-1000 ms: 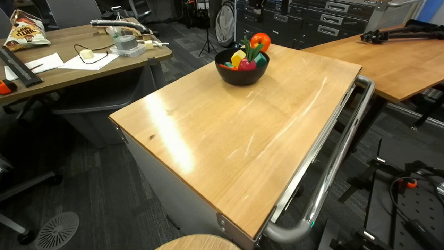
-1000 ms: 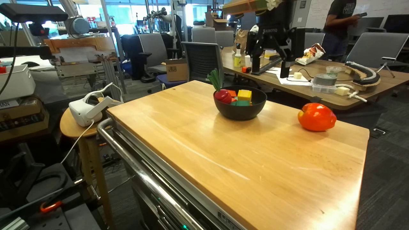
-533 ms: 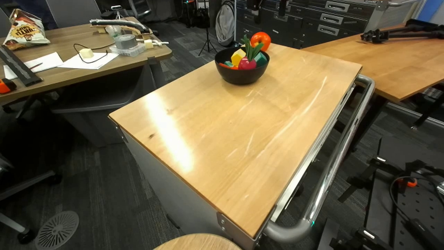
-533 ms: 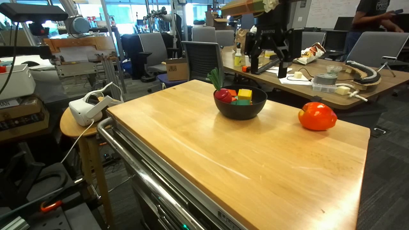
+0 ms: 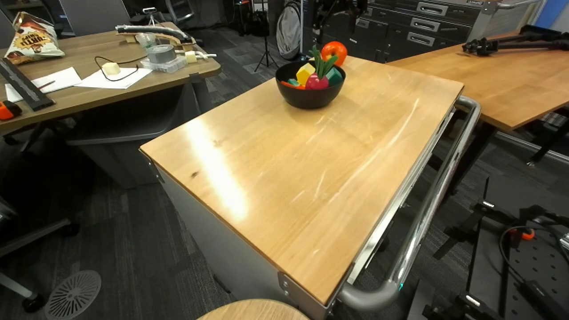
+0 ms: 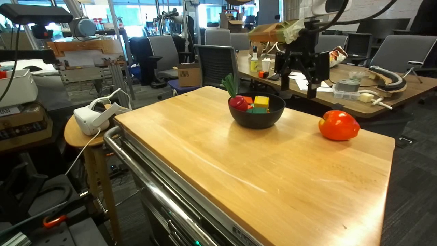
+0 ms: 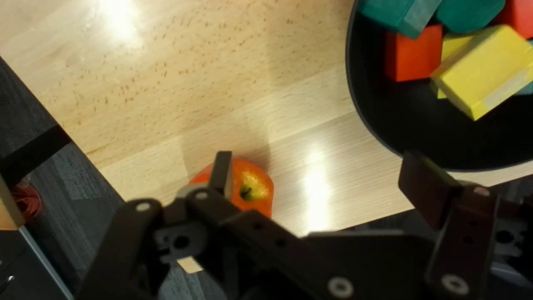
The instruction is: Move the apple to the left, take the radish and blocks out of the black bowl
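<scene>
The red-orange apple lies on the wooden cart top beside the black bowl. The bowl holds the dark-red radish with green leaves, a yellow block, green blocks and red blocks. An exterior view shows the apple behind the bowl and radish. My gripper is open and empty, in the air above the far edge, between bowl and apple. In the wrist view, one finger of the gripper overlaps the apple, the other the bowl's rim.
The wooden cart top has a metal handle along one side. A cluttered table stands behind it. A stool with a white headset stands beside the cart.
My gripper has come lower and slightly to the right in an exterior view, with its wrist turned a little. The apple, bowl and contents have not moved. The person behind has moved right.
</scene>
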Robot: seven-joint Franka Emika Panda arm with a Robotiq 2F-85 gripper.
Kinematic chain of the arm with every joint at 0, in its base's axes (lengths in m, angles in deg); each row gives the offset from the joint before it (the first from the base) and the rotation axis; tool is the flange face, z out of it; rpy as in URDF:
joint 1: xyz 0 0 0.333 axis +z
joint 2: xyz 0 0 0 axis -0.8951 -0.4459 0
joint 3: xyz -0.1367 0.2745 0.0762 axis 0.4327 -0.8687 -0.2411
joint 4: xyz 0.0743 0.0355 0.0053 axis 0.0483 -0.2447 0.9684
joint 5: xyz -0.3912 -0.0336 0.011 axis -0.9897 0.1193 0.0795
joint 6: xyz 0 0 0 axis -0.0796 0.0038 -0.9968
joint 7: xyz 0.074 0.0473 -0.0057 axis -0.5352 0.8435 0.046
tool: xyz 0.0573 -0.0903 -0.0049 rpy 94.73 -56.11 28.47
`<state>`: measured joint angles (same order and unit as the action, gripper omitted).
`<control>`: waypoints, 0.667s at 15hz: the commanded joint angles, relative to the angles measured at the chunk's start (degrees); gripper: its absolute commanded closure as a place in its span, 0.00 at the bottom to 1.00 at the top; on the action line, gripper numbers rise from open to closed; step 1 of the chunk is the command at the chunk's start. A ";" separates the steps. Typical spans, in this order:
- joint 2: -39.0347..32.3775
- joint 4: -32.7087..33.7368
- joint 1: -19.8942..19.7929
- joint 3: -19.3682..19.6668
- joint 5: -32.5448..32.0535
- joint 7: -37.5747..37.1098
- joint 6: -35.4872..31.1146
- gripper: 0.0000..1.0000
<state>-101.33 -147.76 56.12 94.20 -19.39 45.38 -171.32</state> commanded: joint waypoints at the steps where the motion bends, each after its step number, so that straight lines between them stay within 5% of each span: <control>1: -3.67 5.25 0.47 2.31 -1.11 -3.87 -2.71 0.00; 7: -11.04 14.37 0.12 5.59 -3.89 -7.52 -0.02 0.00; 10: -15.42 20.18 -2.38 4.65 0.19 -7.05 4.27 0.00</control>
<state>-111.22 -136.27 55.55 99.16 -22.14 38.77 -171.63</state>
